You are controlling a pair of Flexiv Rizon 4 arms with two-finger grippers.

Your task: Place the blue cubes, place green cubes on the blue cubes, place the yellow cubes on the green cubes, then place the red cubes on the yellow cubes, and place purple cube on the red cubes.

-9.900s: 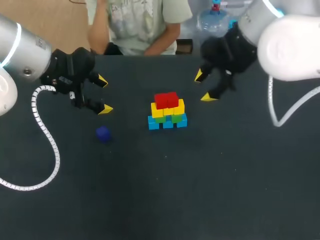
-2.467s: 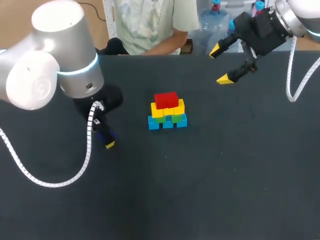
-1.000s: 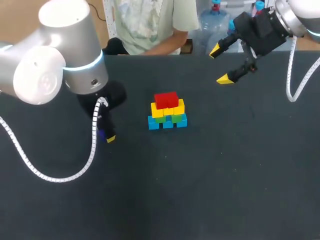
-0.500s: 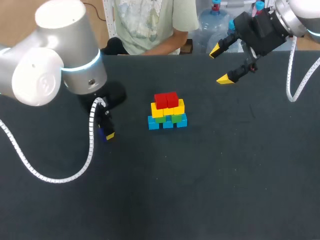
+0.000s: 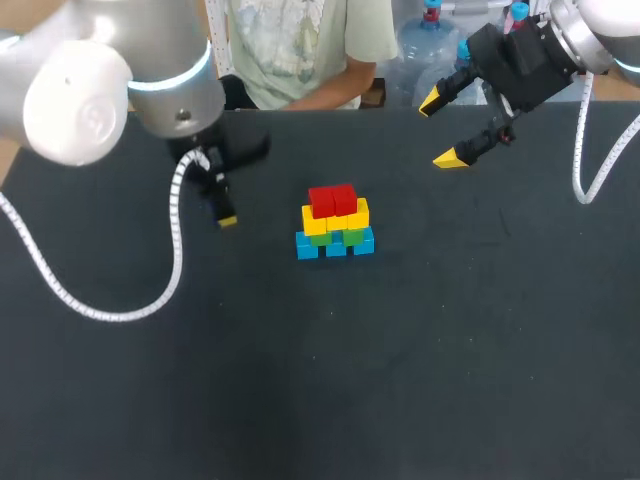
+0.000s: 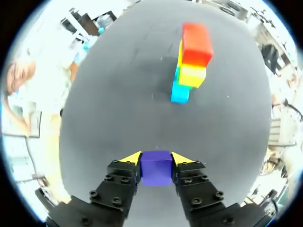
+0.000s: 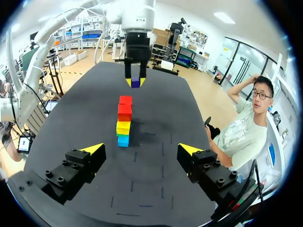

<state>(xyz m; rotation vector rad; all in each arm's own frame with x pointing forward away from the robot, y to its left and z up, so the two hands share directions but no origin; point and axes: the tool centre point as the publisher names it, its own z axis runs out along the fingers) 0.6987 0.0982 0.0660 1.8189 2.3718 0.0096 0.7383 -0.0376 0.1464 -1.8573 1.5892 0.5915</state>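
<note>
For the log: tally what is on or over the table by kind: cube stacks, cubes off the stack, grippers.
Cube stacks: 1, the stack
Cubes off the stack: 1, the purple cube, held in the left gripper
Grippers: 2, counting the right gripper
Total: 4

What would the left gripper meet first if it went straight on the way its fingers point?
Probably the bare table. The left gripper, shut on the purple cube, hangs pointing down at it in the right wrist view. The cube stack stands off to one side, though depth is unclear.
</note>
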